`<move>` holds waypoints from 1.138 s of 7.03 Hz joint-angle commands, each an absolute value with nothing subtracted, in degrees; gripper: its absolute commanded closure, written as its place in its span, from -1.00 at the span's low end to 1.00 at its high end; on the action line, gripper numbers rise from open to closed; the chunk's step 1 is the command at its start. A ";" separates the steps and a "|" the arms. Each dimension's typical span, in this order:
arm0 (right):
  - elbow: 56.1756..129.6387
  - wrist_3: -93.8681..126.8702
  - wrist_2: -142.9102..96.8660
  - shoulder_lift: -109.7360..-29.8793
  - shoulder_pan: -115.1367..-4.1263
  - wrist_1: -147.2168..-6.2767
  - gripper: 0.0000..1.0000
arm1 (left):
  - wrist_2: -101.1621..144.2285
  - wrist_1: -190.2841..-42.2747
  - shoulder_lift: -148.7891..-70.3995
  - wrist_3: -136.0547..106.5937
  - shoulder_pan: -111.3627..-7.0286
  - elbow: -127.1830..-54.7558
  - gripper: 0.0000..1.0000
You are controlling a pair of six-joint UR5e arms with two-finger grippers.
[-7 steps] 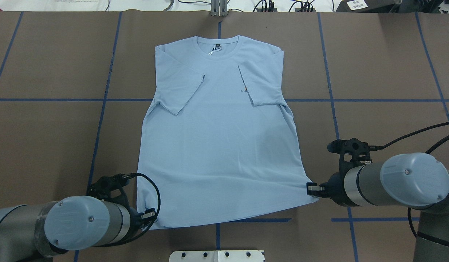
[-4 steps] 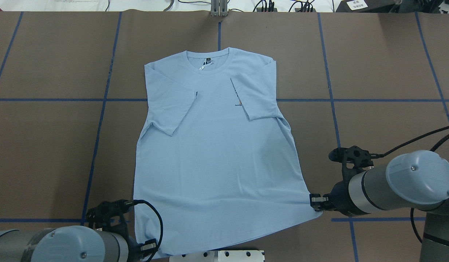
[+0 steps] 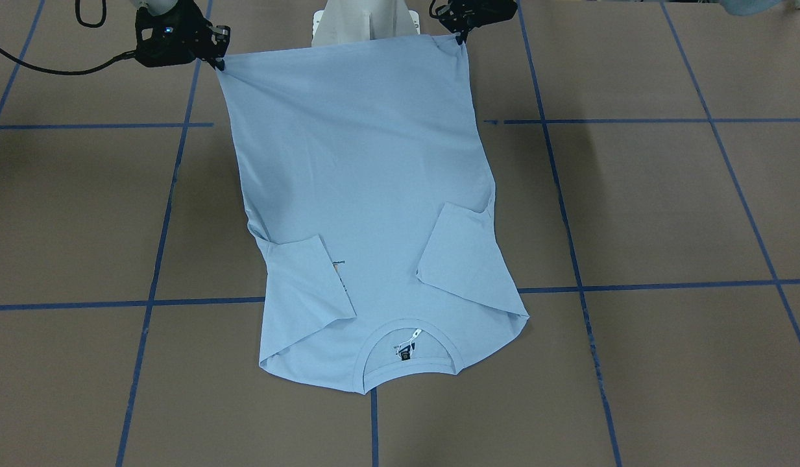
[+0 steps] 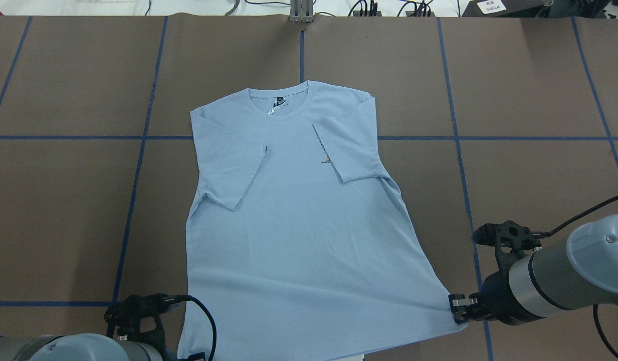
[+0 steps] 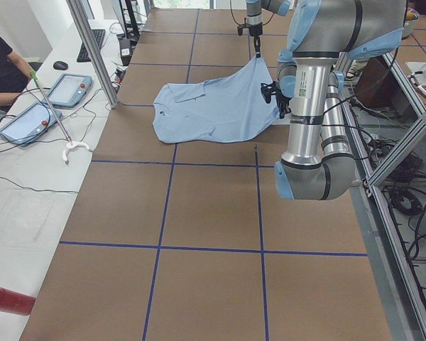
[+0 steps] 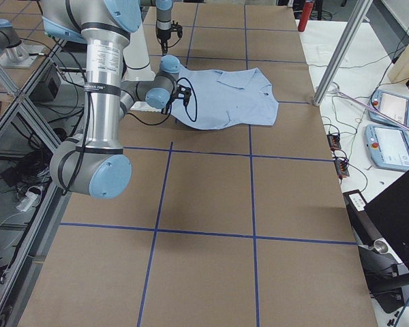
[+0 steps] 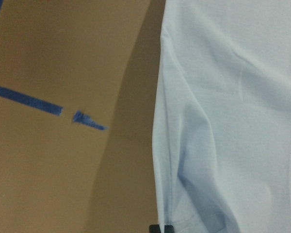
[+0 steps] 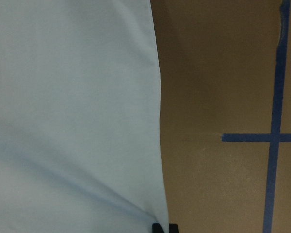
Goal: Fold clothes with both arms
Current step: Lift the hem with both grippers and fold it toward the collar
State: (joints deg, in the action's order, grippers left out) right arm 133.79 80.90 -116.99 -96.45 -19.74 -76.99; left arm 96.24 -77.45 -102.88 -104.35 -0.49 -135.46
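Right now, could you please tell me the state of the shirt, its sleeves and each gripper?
shirt: front up, collar end lying flat, hem end raised at both corners.
sleeves: both folded inward over the chest.
left gripper: shut on one hem corner of the shirt.
right gripper: shut on the other hem corner.

The light blue T-shirt (image 4: 298,225) is lying face up on the table (image 4: 529,100), with both sleeves (image 4: 228,165) folded inward and the collar (image 4: 278,103) pointing toward the table's far edge. The left gripper (image 3: 463,37) and right gripper (image 4: 456,308) are pinching the hem corners, lifted at the table's robot-side edge.
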 commanded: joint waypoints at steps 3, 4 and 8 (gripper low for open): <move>127.03 80.77 -116.63 -87.49 -25.37 -76.99 1.00 | 96.50 -77.34 -103.62 -100.04 -6.83 -135.18 1.00; 122.91 80.68 -116.98 -83.71 -29.49 -76.99 1.00 | 96.94 -77.34 -103.71 -96.89 -10.60 -135.09 1.00; 107.46 70.31 -118.04 -68.10 -44.46 -77.17 1.00 | 97.38 -77.61 -108.68 -84.31 -24.92 -129.15 1.00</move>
